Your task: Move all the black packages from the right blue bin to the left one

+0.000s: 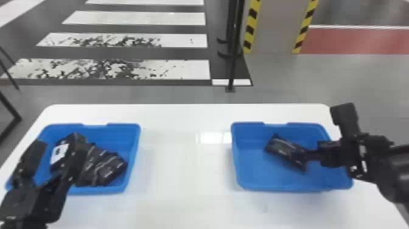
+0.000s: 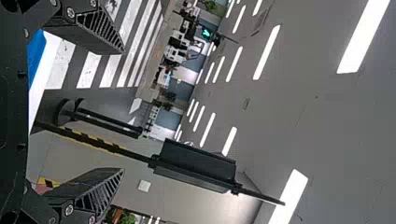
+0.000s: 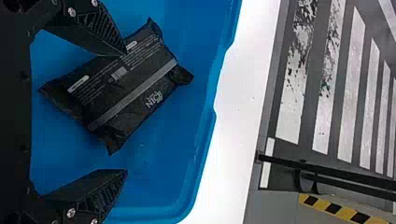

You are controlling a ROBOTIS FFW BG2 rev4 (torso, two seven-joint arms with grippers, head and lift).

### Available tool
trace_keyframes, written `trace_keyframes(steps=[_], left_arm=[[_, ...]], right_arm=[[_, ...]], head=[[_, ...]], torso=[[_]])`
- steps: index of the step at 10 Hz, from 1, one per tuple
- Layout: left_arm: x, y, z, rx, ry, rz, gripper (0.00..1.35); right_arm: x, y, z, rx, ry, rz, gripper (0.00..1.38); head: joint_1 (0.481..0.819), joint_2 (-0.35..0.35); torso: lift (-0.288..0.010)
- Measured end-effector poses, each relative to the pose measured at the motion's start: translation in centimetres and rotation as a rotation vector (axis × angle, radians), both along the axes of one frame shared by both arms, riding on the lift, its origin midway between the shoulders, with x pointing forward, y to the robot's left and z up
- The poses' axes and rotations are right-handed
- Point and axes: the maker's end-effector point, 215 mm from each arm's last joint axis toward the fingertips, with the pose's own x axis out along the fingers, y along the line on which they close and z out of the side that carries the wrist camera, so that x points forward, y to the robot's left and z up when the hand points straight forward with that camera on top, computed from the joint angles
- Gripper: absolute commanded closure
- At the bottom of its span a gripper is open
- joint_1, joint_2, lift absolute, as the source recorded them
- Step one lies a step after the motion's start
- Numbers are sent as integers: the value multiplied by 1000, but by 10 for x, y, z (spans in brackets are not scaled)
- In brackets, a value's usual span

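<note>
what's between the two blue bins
White tabletop, with a patch of glare beside the right bin; the head view shows that surface running across to the left bin.

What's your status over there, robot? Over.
Left claw open. Right claw open over one black package in the right blue bin. Nothing visibly blocking it.

Left rectangular blue bin (image 1: pixel 134 143) and right rectangular blue bin (image 1: pixel 283 184) both look like smooth plastic, slight sheen. Flat black package (image 3: pixel 126 88)? Crinkly plastic film, kinda semi-gloss. White flat tabletop (image 1: pixel 182 170) is smooth and pretty glossy. Right gripper's (image 1: pixel 313 155) ribbed black fingers (image 3: pixel 100 184) look matt, with shiny metal screws (image 3: pixel 71 213).
</note>
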Motion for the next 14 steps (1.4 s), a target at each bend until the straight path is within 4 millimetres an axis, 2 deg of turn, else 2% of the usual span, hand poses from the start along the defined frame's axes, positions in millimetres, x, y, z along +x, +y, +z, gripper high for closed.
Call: trace_keyframes(steps=[3,6,7,9,10,14], left_arm=[[-1,2,3,-1,-10,7,151],[-2,5,6,-10,-22,14,151],[-2,5,6,-11,-23,15,151],[-1,3,7,-14,-25,12,151],[-1,4,6,-16,-24,12,153],[-3,6,2,-26,-19,18,160]], right_arm=[[5,15,-13,20,19,24,130],[2,8,-25,4,48,13,163],[1,4,-28,-2,60,5,288],[-4,4,-40,27,98,-10,992],[-6,10,-41,44,108,-6,1182],[0,45,-35,168,57,24,1208]], head=[[695,-1],[695,-4],[695,-7],[695,-12],[695,-6],[695,39]], torso=[[-132],[-132],[-132],[-132],[-132],[-132]])
